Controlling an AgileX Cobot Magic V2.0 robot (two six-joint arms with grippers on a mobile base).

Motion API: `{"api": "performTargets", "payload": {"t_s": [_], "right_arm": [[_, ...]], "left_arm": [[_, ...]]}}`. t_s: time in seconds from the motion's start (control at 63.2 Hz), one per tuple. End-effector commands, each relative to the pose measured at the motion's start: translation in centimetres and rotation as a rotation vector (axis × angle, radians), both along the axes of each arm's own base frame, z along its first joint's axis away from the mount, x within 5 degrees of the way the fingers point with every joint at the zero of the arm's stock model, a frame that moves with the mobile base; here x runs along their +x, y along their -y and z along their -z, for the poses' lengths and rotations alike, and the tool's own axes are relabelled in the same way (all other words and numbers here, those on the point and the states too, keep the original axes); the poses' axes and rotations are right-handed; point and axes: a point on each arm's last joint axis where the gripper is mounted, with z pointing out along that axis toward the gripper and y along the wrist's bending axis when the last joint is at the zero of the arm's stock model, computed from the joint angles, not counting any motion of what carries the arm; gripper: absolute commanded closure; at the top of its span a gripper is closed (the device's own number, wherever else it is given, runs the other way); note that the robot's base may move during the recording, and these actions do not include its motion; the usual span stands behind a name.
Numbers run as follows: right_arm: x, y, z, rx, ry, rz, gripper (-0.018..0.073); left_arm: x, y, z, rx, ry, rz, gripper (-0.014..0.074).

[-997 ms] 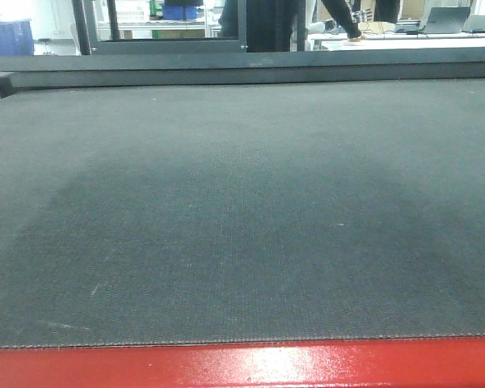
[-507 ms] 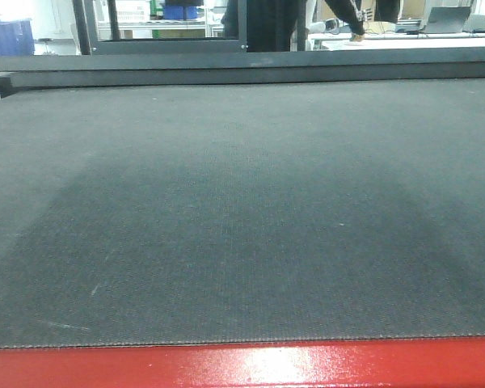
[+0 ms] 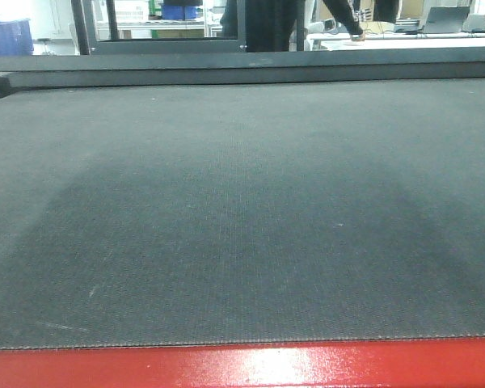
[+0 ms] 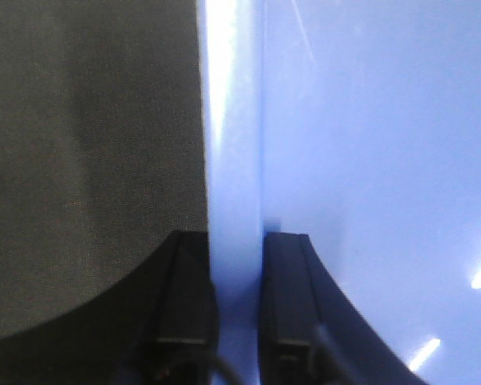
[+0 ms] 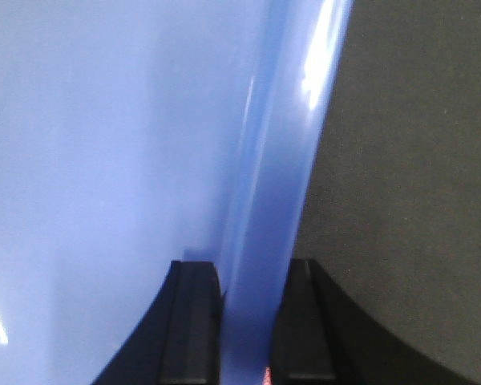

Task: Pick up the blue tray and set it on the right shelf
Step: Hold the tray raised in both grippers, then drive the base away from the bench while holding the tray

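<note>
Grip check: left tool (image 4: 235, 237) clamps the left rim of the blue tray (image 4: 369, 160), one finger inside, one outside. Tray fills both wrist views, with the dark counter (image 4: 88, 120) beyond its rims; whether it touches cannot be told. Likewise the right tool (image 5: 252, 265) pinches the right rim.

The blue tray (image 4: 369, 160) is smooth, glossy plastic, with bright streaks of reflected light along its rim. Beside the tray, the table top (image 3: 242, 210) is matt, dark grey, finely woven cloth. Its red front edge (image 3: 250, 365) looks smooth and shiny.
</note>
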Motion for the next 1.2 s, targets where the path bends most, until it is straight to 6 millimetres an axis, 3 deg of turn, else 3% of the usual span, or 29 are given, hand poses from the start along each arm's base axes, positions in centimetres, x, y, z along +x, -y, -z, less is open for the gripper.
{"api": "performTargets", "payload": {"t_s": [0.0, 1.187], "right_arm": [[-1.15, 0.27, -0.68, -0.001, -0.021, -0.033, 0.0501], [-1.11, 0.24, -0.72, 0.002, -0.014, -0.033, 0.0501]], "left_arm": [[-1.58, -0.06, -0.81, -0.012, -0.035, 0.067, 0.0645], [-1.82, 0.24, -0.83, -0.045, -0.058, 0.086, 0.0645]]}}
